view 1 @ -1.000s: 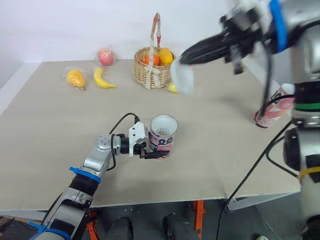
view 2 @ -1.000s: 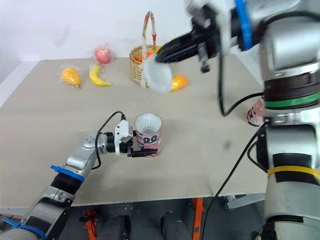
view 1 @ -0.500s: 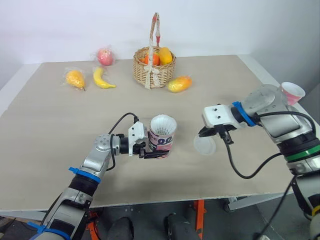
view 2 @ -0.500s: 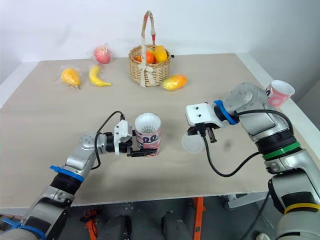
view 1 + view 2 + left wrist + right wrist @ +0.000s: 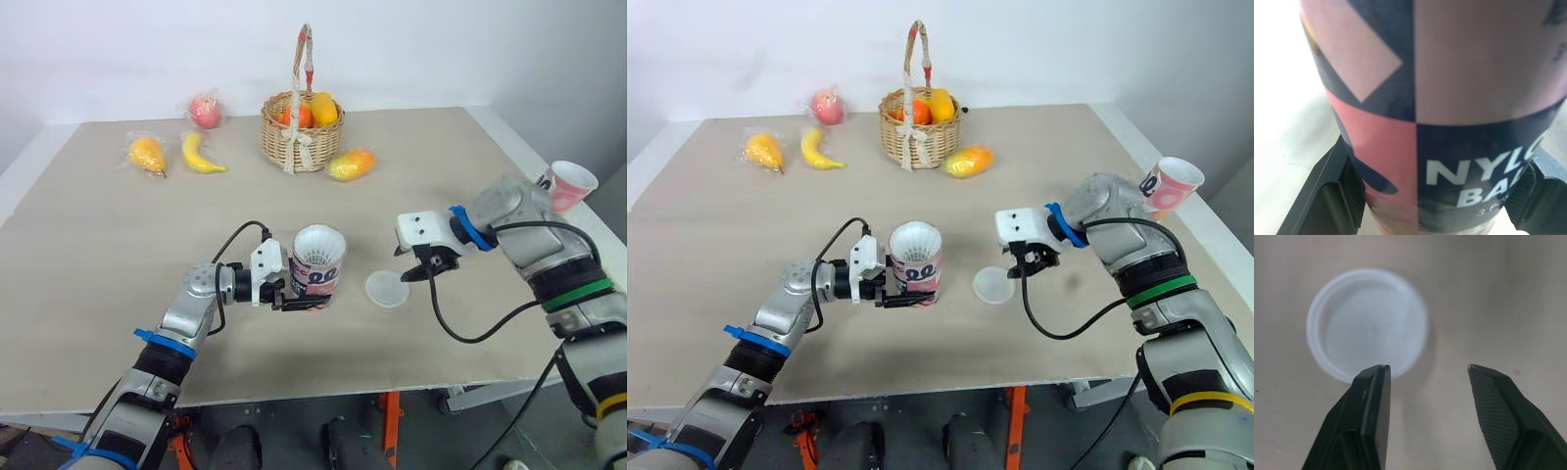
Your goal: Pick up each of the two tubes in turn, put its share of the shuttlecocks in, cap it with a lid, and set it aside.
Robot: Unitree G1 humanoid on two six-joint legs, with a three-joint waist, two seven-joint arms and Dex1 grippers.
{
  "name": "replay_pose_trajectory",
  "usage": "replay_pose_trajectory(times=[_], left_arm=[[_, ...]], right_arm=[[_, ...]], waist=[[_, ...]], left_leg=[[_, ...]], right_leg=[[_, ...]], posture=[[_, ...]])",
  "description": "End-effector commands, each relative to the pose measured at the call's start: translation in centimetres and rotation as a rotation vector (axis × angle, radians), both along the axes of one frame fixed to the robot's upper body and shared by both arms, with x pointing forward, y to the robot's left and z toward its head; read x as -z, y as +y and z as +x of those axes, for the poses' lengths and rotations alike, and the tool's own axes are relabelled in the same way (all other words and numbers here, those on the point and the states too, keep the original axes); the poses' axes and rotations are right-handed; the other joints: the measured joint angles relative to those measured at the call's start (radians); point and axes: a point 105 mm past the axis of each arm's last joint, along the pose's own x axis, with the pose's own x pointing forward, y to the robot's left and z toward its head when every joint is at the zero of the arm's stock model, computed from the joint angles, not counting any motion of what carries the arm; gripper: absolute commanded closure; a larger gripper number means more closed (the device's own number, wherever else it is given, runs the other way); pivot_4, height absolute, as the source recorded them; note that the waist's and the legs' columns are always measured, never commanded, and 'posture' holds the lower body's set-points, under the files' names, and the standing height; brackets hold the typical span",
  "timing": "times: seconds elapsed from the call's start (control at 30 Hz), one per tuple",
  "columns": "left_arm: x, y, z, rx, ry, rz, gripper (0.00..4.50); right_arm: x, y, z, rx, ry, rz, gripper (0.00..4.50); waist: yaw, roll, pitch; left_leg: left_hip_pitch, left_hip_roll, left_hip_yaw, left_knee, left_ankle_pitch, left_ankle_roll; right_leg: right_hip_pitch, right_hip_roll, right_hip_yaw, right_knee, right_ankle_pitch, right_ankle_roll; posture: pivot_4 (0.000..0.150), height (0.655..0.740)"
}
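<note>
Centre frame: the left gripper (image 5: 300, 294) is clamped on a glossy pink-and-navy cylindrical tube (image 5: 318, 274), with a white shuttlecock (image 5: 320, 242) at its mouth. To its right a round translucent lid (image 5: 387, 289) lies flat on the matte table (image 5: 118, 215), the right gripper (image 5: 1427, 369) spread open beside it.

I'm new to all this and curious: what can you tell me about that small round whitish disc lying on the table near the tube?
It is a lid: a round, shallow disc of translucent whitish plastic with a low rim around its edge. It lies flat on the table, a little apart from the upright tube. The open right gripper hangs close over its edge without touching it.
</note>
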Motion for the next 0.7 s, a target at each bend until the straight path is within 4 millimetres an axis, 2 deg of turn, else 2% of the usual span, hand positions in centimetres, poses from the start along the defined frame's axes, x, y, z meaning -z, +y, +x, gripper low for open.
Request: replay_pose_trajectory(times=[0.03,0.17,0.37,0.7], left_arm=[[2.7,1.2,0.0,-0.046,0.078,0.084,1.29],[2.9,1.2,-0.1,-0.052,0.085,0.085,1.29],[3.1,1.4,-0.2,-0.059,0.09,0.087,1.29],[3.1,1.5,0.0,-0.067,0.093,0.089,1.29]], right_arm=[[-1.4,-0.3,0.0,0.05,0.0,0.061,1.66],[-0.7,0.6,0.2,0.206,0.096,0.196,1.66],[0.2,0.2,0.6,0.413,0.18,0.299,1.66],[2.3,0.5,-1.9,0.382,0.25,0.251,1.66]], waist=[[0.0,0.0,0.0],[0.0,0.0,0.0],[0.001,0.0,0.0],[0.0,0.0,0.0]], left_leg=[[0.0,0.0,0.0,0.0,0.0,0.0],[0.0,0.0,0.0,0.0,0.0,0.0],[0.0,0.0,-0.001,0.0,0.0,0.0],[-0.001,0.0,-0.002,0.0,0.0,0.0]], right_leg=[[0.0,0.0,0.0,0.0,0.0,0.0],[0.0,0.0,0.0,0.0,0.0,0.0],[0.0,0.0,0.0,0.0,0.0,0.0],[0.0,0.001,0.0,0.0,-0.001,0.001]], posture=[[0.15,0.74],[0.15,0.74],[0.15,0.74],[0.15,0.74]])
